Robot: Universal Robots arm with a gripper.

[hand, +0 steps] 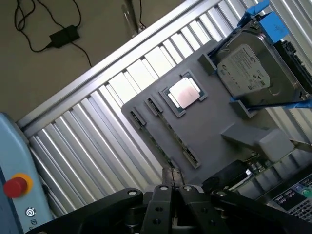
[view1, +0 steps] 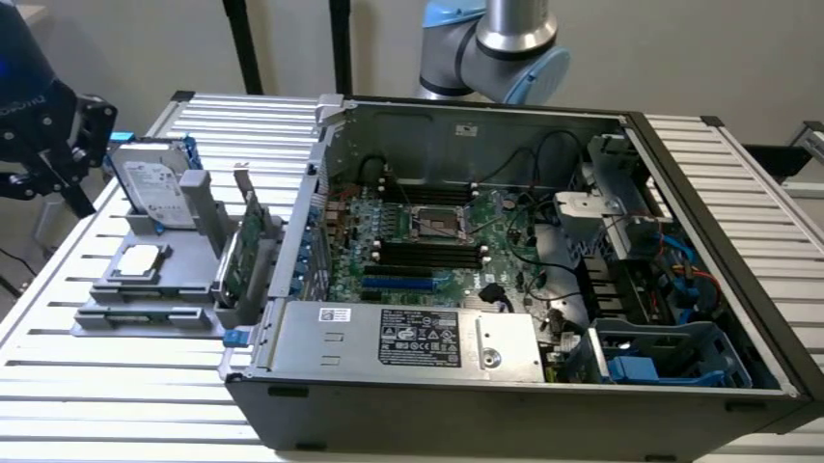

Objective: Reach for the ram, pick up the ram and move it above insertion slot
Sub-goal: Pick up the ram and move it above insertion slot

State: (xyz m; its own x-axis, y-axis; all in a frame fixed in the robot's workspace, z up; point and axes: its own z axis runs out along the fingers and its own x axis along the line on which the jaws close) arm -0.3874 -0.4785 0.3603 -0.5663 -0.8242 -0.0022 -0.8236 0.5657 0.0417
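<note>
Ram point(view1: 233, 275) standing on edge in the long clipped holders at the near end of the gray tray point(view1: 129, 320), near the CPU. Set apart from the green card point(view1: 262, 227) with the metal bracket. Not gripped, nothing touching it.

Gripper point(hand: 171, 177) well apart from the ram, at the exterior view's left, hanging above the left edge of the slatted table point(view1: 116, 405) and left of the hard drive point(view1: 152, 188). Fingertips clenched together in the wrist view, nothing visible between them.

On the same tray: hard drive upright at the far end in a blue-edged bracket, CPU point(view1: 139, 260) lying flat in the middle, two long clipped holders point(hand: 163, 131) just beside the CPU toward the near end.

Inside the case: motherboard point(view1: 438, 227) flat on the bottom, insertion slots point(view1: 425, 254) as long dark bars just near of the processor socket, well to the right of the ram. Silver power supply point(view1: 399, 338) along the near wall. Arm point(view1: 508, 43) base joints visible behind the far wall of the case.
</note>
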